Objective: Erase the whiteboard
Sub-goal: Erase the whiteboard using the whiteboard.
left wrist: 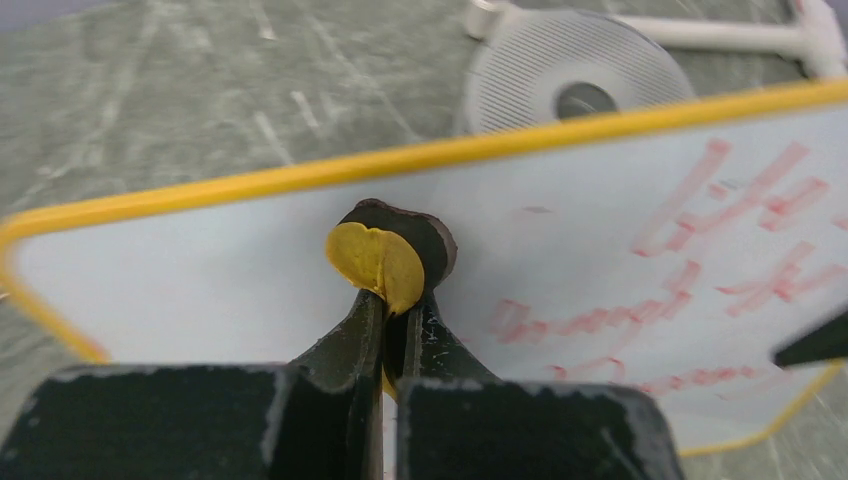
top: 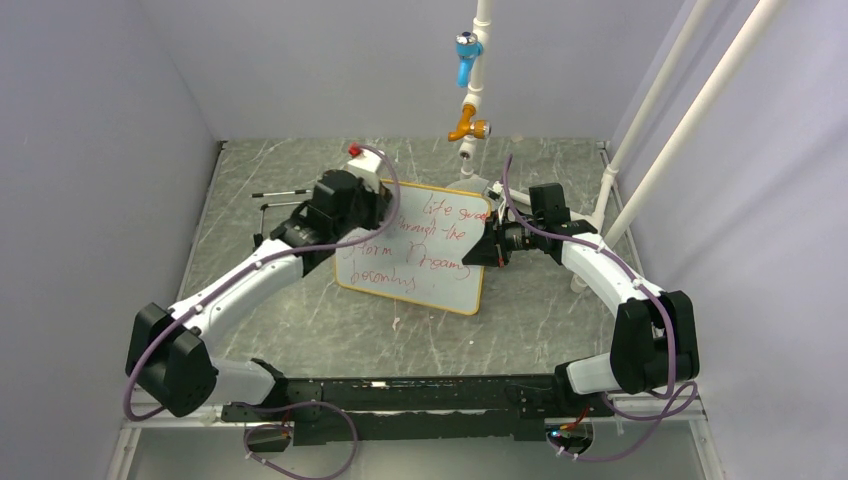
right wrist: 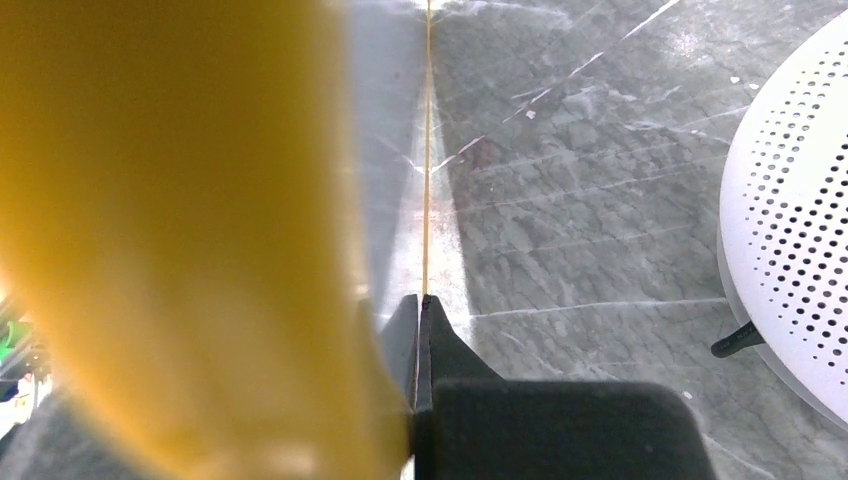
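The whiteboard has an orange-tan frame and several lines of red handwriting, and it is in the middle of the table. My left gripper is over its upper left part, shut on a small round eraser with a yellow face and a black back that sits against the white surface. The red writing lies to the right of the eraser. My right gripper is shut on the board's right edge, which shows as a broad, blurred orange band at the left of the right wrist view.
A round perforated grey disc on a white stand lies just beyond the board's far edge and also shows in the right wrist view. A white pipe with blue and orange valves hangs at the back. A thin black wire frame lies at the left.
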Available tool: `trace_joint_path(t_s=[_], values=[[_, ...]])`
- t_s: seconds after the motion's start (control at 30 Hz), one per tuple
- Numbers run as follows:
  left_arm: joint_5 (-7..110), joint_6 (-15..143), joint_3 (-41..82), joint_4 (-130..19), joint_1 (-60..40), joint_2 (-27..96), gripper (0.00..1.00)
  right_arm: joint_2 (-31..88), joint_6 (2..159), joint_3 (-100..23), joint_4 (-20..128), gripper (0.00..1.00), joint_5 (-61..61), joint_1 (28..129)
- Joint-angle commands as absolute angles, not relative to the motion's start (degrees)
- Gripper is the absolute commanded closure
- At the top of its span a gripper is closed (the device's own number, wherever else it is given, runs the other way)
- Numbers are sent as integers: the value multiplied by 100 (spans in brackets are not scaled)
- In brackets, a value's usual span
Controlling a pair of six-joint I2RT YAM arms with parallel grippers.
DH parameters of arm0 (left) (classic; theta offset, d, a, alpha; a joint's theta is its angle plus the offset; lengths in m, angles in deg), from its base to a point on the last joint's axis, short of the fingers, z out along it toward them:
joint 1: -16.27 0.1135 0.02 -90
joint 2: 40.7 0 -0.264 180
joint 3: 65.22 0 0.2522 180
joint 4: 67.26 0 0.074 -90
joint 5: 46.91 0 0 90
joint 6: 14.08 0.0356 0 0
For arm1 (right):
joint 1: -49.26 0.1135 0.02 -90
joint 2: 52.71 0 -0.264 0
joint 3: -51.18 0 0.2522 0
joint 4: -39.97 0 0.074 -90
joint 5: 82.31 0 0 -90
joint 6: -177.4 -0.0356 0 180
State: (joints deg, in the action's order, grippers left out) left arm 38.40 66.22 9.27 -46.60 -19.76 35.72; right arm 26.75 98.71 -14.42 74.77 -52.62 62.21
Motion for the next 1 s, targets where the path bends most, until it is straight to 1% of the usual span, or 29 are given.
trace_joint_path(t_s=[0.0,0.13,0.2,0.43,0.57,0.67,0.73,0.97], values=[[3728,6782,932,-4704,-1408,3393,100,2542,10353,-1626,7664,100,-5236,6314],[4112,6676,1002,-4746,-1450,3393,100,2549,10359,-1629,7674,100,-5224,6319],[4195,6590,1018,-4856,-1656,3407,100,2549,10362,-1628,7665,100,-5218,6314],[4118,6416,1439,-5066,-2627,3730,100,2587,10350,-1626,7658,100,-5219,6303],[3914,6481,1769,-4945,-2760,3987,100,2578,10353,-1628,7667,100,-5224,6314],[3576,6641,1896,-4739,-2572,4003,100,2554,10363,-1627,7675,100,-5230,6310],[3483,6664,1856,-4644,-2254,3919,100,2545,10371,-1636,7685,100,-5238,6310],[3780,6541,1215,-4711,-1215,3457,100,2533,10373,-1637,7685,100,-5239,6313]])
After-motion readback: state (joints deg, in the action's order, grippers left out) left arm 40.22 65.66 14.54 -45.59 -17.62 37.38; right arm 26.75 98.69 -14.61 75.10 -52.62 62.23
